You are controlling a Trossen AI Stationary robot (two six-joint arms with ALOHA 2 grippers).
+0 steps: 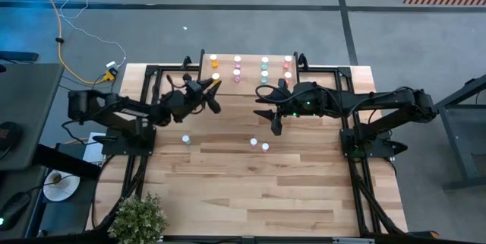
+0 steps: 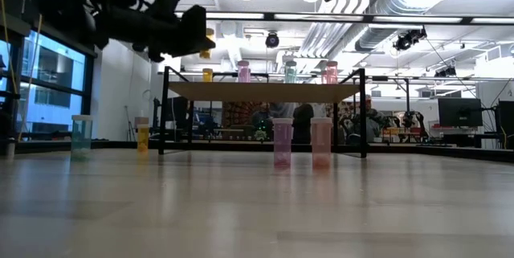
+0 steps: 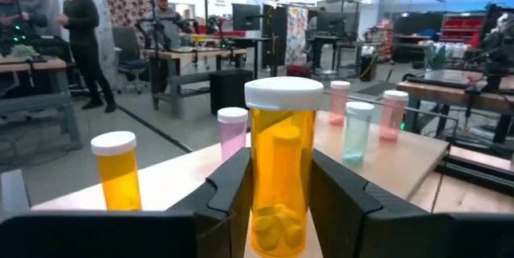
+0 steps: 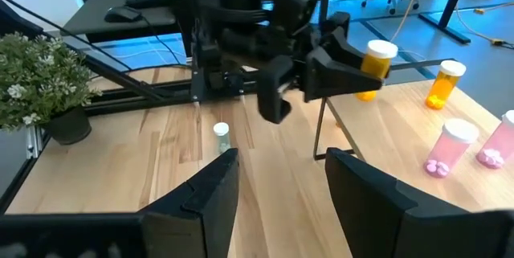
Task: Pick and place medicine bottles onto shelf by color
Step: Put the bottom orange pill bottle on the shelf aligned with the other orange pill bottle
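Observation:
The light-wood shelf [image 1: 250,68] stands at the table's far middle on black legs, with rows of orange, pink, teal and red bottles on top. My left gripper [image 1: 215,89] is at the shelf's left near corner, shut on an orange bottle [image 3: 281,169] with a white cap. My right gripper [image 1: 273,122] hangs open and empty in front of the shelf, and its fingers [image 4: 210,194] show partly apart. A teal bottle [image 1: 186,139], a pink bottle and a red bottle [image 1: 260,145] stand upright on the table. In the low view an orange bottle [image 2: 143,136] stands near the shelf's left leg. My left gripper pinches the orange bottle's lower body [image 3: 259,210] between its two fingers, one on each side. The fingers come about level from the table's left, slanting toward the shelf. The bottle stands upright, its white cap [image 3: 283,93] above the fingers, and it is lifted clear, above shelf height [image 2: 208,43].
An orange bottle [image 3: 117,169] and a pink one [image 3: 233,129] stand on the shelf near the held bottle, with more pink, teal and red ones farther along. A potted plant [image 1: 139,217] sits at the near left corner. People and desks show in the room beyond.

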